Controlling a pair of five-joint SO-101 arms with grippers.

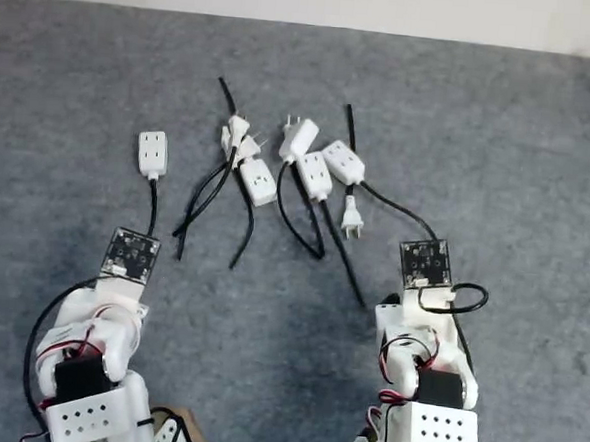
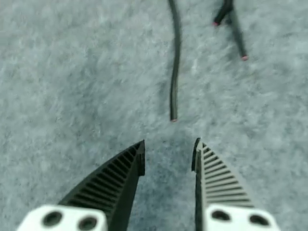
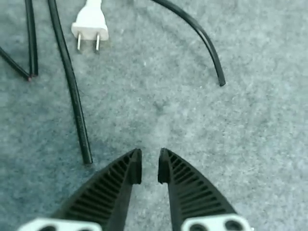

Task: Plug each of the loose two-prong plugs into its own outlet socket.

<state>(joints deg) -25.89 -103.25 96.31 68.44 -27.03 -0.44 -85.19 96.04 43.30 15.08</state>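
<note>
White two-prong plug [image 3: 90, 24] is lying loose on grey carpet [image 3: 250, 144], far-left of the right gripper [image 3: 149, 161], barely parted and empty, left gripper [image 2: 168, 149] sitting open, so it's looking like the approach step, next needing wider jaws.

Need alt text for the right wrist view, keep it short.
The right tool, slightly open and holding nothing, hangs over grey carpet. Beyond it lies a loose white two-prong plug, prongs pointing back toward the tool, among several black cords.
</note>
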